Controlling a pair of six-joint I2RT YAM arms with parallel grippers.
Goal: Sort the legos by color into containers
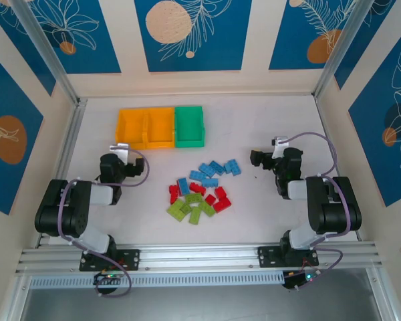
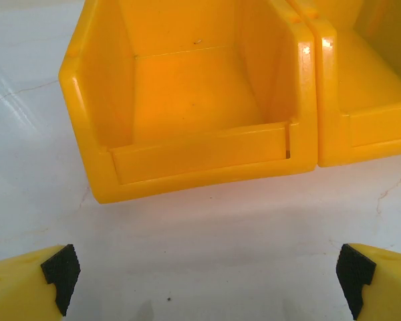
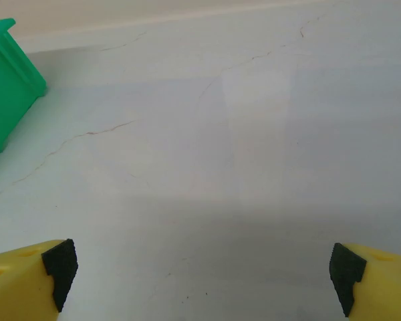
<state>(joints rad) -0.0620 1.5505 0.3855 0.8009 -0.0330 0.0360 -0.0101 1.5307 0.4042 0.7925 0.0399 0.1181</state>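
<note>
Loosely heaped nearest the arm bases, small studded plastic bricks cover the white table (lime green closest, red mid-pile, blue farthest). At ten o'clock from the heap, the left gripper hangs with jaws spread wide. At two o'clock, the right gripper gapes likewise. Beyond, at eleven o'clock, two orange-yellow rectangular plastic bins adjoin one green plastic bin.

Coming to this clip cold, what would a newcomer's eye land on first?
First, the mixed pile of blue, red and lime green legos at the middle of the table. Behind it stands a row of two orange-yellow bins and a green bin, all looking empty. The left gripper faces the orange-yellow bins and the right gripper faces bare tabletop, both wide open, holding nothing.
</note>
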